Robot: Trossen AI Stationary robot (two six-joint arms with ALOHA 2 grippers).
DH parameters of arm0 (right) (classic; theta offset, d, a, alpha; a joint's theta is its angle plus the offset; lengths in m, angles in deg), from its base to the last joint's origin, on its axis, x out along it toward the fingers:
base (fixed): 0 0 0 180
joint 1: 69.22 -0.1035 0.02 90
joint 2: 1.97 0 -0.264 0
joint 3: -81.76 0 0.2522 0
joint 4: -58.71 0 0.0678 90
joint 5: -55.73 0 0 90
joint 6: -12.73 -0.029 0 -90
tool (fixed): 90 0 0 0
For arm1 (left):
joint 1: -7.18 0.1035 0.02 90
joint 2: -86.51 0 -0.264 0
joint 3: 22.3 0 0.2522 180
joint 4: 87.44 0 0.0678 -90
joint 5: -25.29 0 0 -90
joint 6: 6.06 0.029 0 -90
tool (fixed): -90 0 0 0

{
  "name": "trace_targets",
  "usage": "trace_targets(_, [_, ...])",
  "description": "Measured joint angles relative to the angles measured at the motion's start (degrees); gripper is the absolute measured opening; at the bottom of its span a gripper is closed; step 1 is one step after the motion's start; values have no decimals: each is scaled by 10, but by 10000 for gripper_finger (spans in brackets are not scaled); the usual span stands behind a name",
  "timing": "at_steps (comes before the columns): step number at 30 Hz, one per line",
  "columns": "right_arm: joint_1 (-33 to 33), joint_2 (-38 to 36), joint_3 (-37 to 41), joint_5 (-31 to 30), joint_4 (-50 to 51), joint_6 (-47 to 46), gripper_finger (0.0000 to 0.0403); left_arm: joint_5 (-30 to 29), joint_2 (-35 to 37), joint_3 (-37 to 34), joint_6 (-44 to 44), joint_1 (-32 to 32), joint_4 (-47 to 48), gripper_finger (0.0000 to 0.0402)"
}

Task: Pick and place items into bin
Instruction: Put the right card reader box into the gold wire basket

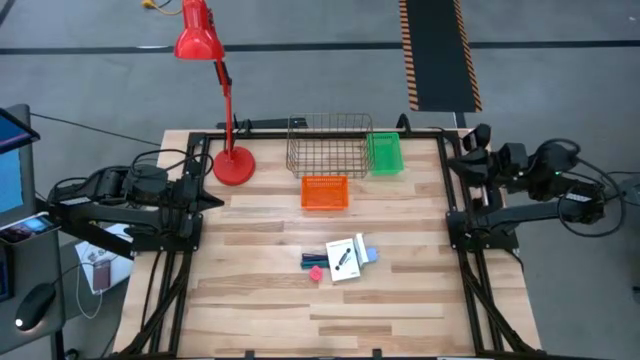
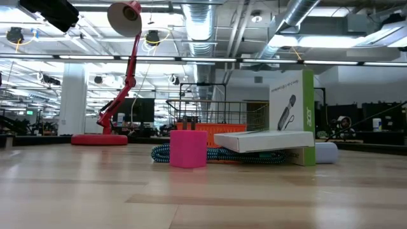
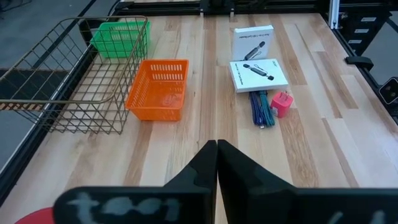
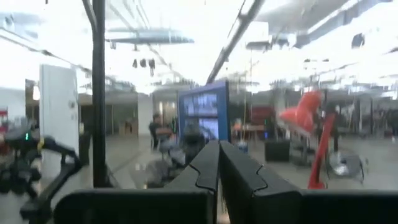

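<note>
Nothing binned yet: orange bin (image 1: 325,192), green bin (image 1: 385,153) and wire basket (image 1: 329,145) all looked empty. Items sat clustered mid-worktop (image 1: 260,310), at 6 o'clock from the orange bin: two boxes (image 1: 346,257), cables (image 1: 315,260), pink piece (image 1: 317,272), pale blue piece (image 1: 372,254). All still to move. Left end effector (image 3: 217,149) was parked at the 9 o'clock edge, fingers together, items well apart ahead of it. Right end effector (image 4: 219,152) moving at 3 o'clock, fingers together (aimed out at the room, not the items).
</note>
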Motion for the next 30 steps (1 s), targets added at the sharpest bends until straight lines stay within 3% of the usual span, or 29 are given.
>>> trace_targets(7, [0,3,0,1,-16,-23,10,0,0,0,2,0,0,0])
trace_targets(12, [6,29,-7,-39,20,-20,23,0,0,0,-1,0,0,0])
trace_targets(18, [20,93,-42,-87,120,-20,74,0,0,0,-3,0,0,0])
trace_targets(30, [42,229,-51,-89,172,-54,180,0,0,0,2,0,0,0])
